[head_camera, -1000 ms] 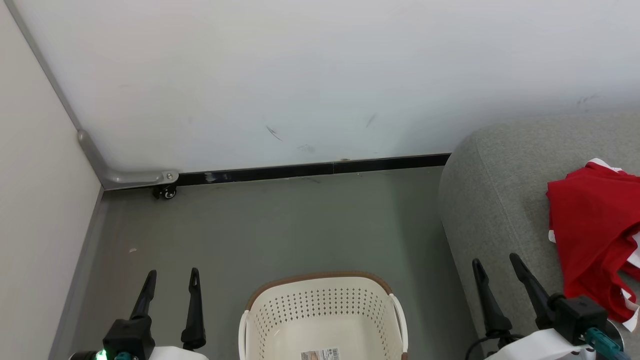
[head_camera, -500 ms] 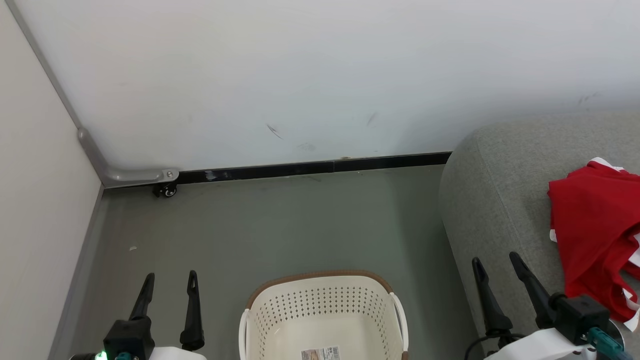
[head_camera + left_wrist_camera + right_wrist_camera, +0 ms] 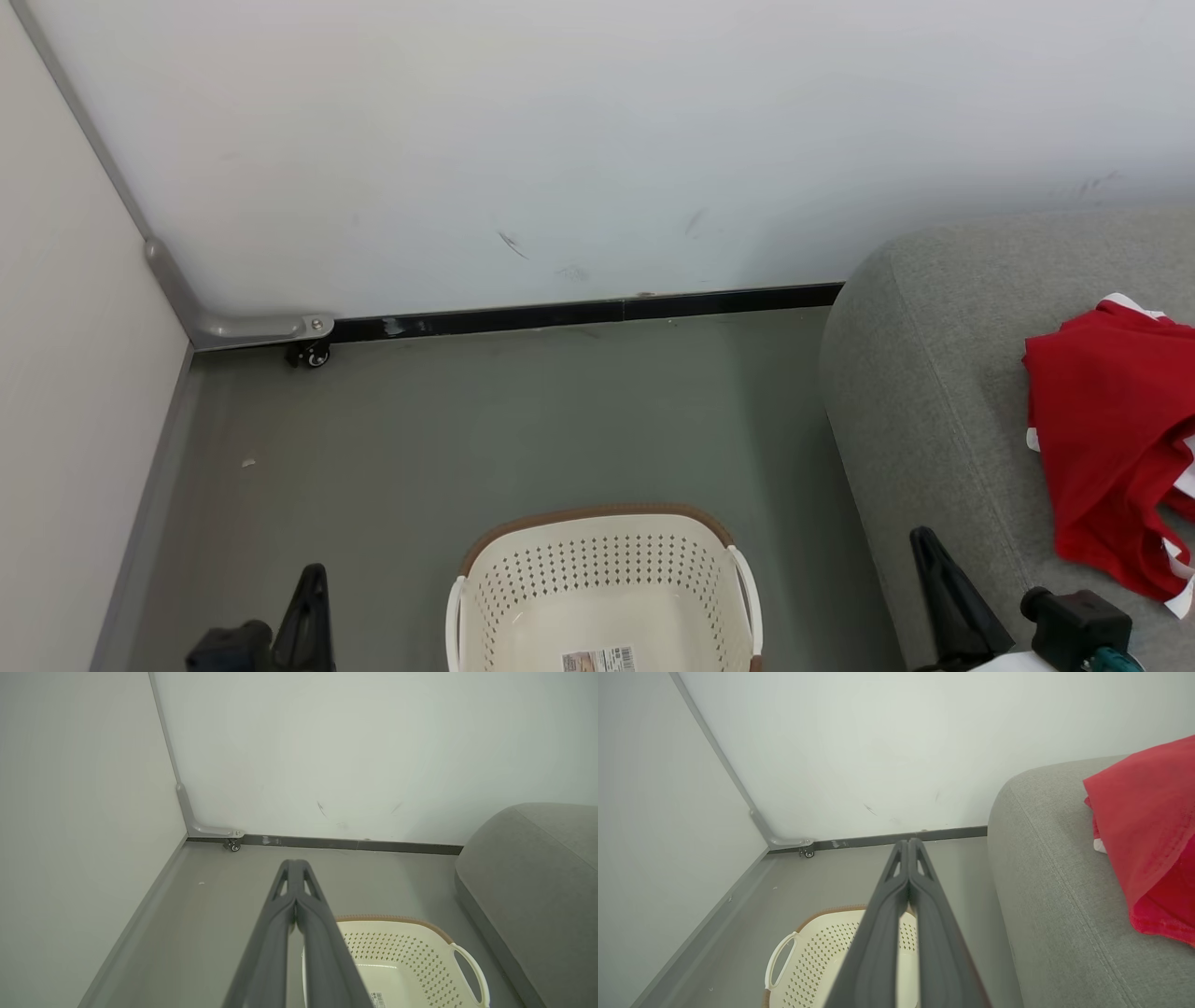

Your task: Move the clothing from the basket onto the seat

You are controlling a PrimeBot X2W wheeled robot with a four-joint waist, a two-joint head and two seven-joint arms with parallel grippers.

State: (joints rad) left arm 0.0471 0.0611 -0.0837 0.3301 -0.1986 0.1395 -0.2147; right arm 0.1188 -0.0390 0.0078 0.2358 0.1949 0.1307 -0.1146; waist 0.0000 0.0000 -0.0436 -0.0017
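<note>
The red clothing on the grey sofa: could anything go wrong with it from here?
Possibly. The right tool, shut, sits close beside the red clothing on the sofa; a sideways swing might snag the fabric and drag it off. The laundry basket stands between that tool and the left tool; either could knock it when moving.

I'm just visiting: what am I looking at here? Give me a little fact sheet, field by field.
Place: grey floor in a corner of white walls
Basket: on the floor, just a paper label inside as far as seen
Seat: grey, right of the basket
Clothes: red, heaped on the seat
Left pincer: shut, holding nothing
Right pincer: shut, holding nothing
</note>
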